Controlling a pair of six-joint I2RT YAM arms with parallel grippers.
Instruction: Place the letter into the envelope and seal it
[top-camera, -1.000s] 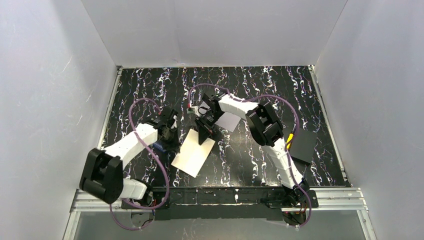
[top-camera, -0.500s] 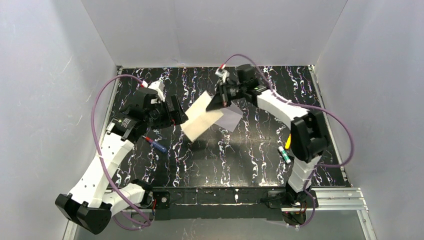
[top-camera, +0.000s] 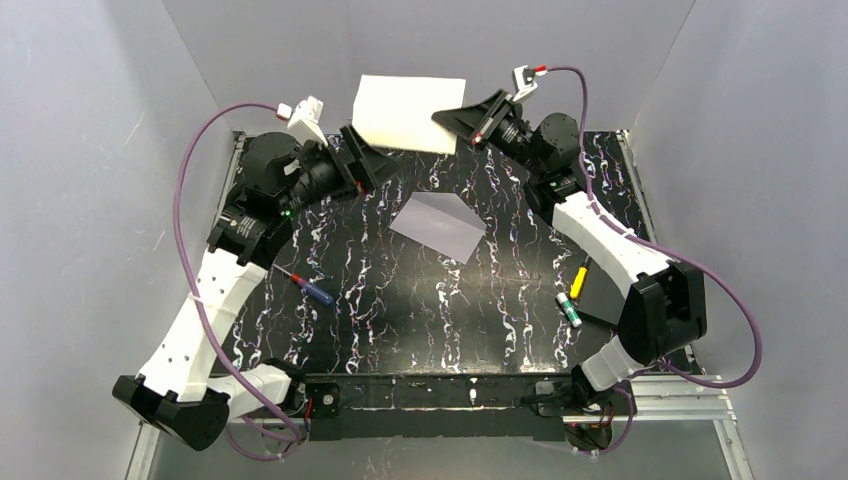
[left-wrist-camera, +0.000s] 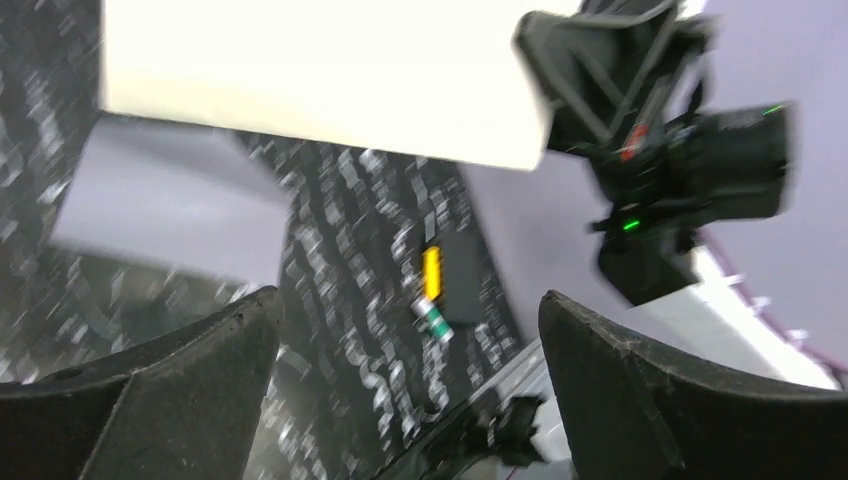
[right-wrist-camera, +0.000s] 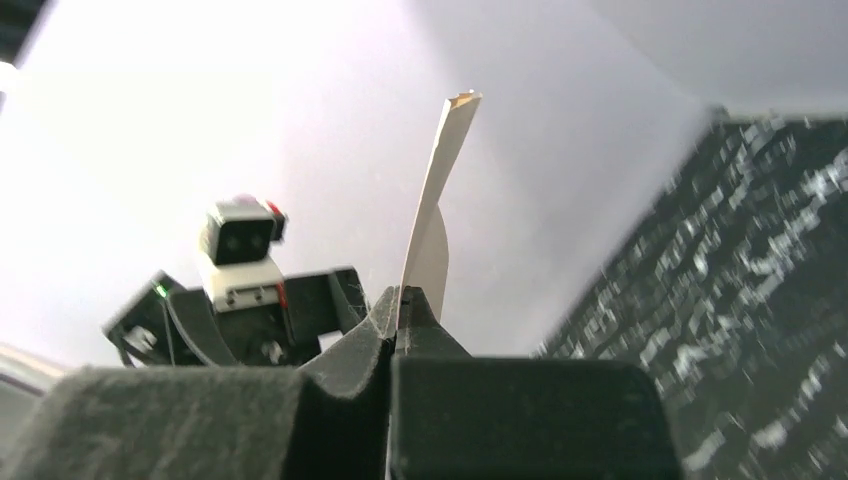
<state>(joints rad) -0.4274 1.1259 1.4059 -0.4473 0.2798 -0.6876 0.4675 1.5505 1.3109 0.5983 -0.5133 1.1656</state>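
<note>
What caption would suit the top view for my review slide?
Right gripper holds the letter aloft, left gripper open beside it, envelope flat on the table.

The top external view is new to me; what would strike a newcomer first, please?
The letter hangs aloft over the far end of the table, pinched at its right edge by the right claw. The left claw stands open by its lower left corner, and the envelope lies flat mid-table.

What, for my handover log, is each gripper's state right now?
Left gripper: open, holding nothing.
Right gripper: shut on the letter.
</note>
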